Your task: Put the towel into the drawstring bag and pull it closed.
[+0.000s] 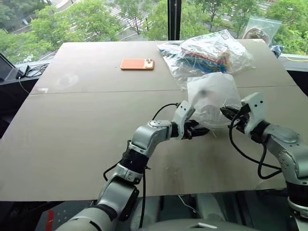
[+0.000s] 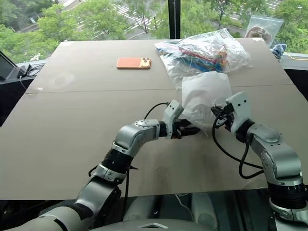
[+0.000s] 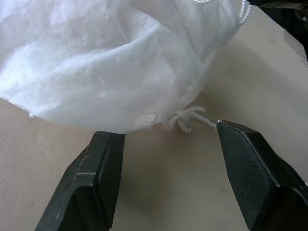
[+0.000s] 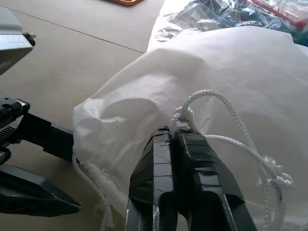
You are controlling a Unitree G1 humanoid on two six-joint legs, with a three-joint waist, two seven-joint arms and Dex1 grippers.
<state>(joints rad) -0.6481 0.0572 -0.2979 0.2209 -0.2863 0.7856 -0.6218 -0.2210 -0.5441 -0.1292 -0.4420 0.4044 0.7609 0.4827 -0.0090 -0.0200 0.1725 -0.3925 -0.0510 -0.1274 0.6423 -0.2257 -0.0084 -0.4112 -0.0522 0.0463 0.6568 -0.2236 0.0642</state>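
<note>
1. Bag (image 1: pixel 213 98) sits mid-right on the worktop (image 1: pixel 86 125), between the two grippers, puffed up and standing tall.
2. Bag is white and translucent. A faint darker patch shows through the fabric near the top; cannot tell if that is the towel.
3. Right gripper (image 4: pixel 179 137): jaws shut tight on the bag's cord (image 4: pixel 226 108) at its knot. Cord loops up over the fingers and trails down to a second knot on the far side.
4. In the head views the right gripper meets the bag's right edge, pointing left.
5. Left gripper (image 3: pixel 168 139): jaws apart, roughly half spread, nothing between them.
6. Left jaws point at the bag's lower left edge. A small frayed cord knot (image 3: pixel 185 120) lies on the worktop just ahead of the gap, near the right finger's tip; cannot tell if they touch.
7. Left fingers (image 3: pixel 98 168) are close under the bag's fabric but not gripping it.
8. Clear plastic bag (image 1: pixel 207 53) of colourful items lies behind the bag, touching or overlapping its top edge.
9. Orange phone (image 1: pixel 137 64) lies flat, face down, far centre of the worktop, well apart from the bag.
10. Another clear packet (image 1: pixel 261 30) leans at the far right corner by the window.
</note>
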